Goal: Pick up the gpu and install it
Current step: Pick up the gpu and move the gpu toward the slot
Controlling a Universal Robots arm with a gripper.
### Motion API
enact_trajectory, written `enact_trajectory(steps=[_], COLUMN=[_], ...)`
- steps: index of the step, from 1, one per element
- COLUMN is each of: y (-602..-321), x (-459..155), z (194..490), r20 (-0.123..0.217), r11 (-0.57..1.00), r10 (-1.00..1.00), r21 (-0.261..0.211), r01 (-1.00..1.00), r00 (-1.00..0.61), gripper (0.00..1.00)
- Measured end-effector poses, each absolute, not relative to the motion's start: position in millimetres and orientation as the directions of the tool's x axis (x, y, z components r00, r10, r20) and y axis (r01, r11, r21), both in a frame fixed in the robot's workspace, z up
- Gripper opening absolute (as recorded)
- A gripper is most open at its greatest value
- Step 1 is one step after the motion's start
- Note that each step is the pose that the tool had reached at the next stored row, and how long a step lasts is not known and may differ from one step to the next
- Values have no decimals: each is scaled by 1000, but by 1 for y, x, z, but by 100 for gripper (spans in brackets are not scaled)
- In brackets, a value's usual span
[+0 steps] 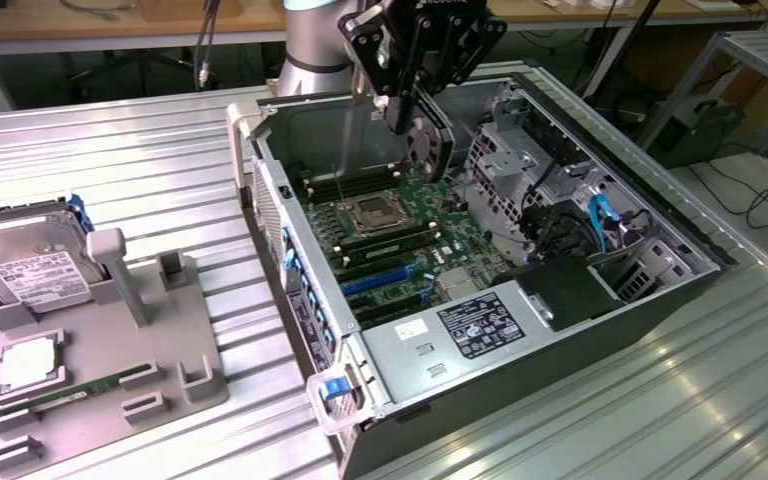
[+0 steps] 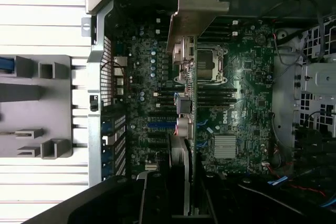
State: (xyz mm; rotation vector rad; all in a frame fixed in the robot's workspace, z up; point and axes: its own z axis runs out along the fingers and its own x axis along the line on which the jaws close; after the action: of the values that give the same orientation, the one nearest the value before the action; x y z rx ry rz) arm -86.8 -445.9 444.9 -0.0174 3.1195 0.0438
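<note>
Gripper (image 1: pixel 408 112) clamped on the gpu (image 1: pixel 427 150) hangs over the open computer case (image 1: pixel 299 292), where a tilted descent could jab the card's edge into the motherboard (image 1: pixel 411 236)

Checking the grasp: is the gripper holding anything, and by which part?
Yes: the gpu, pinched by the gripper at its upper edge, hanging edge-down above the motherboard.

Case (image 1: pixel 261 170) open on top, gpu (image 1: pixel 427 148) hanging over motherboard (image 1: pixel 404 250), drive cage (image 1: pixel 504 150) and cables (image 1: pixel 598 225) close beside
</note>
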Motion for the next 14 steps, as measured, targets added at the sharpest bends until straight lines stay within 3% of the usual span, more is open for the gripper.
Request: enact_trajectory(steps=[14], y=[-446], x=[-72], z=[445], r20=[-22], r11=[1000], r10=[-11], r21=[28], r01=[-11], r00=[-1000], gripper=[27])
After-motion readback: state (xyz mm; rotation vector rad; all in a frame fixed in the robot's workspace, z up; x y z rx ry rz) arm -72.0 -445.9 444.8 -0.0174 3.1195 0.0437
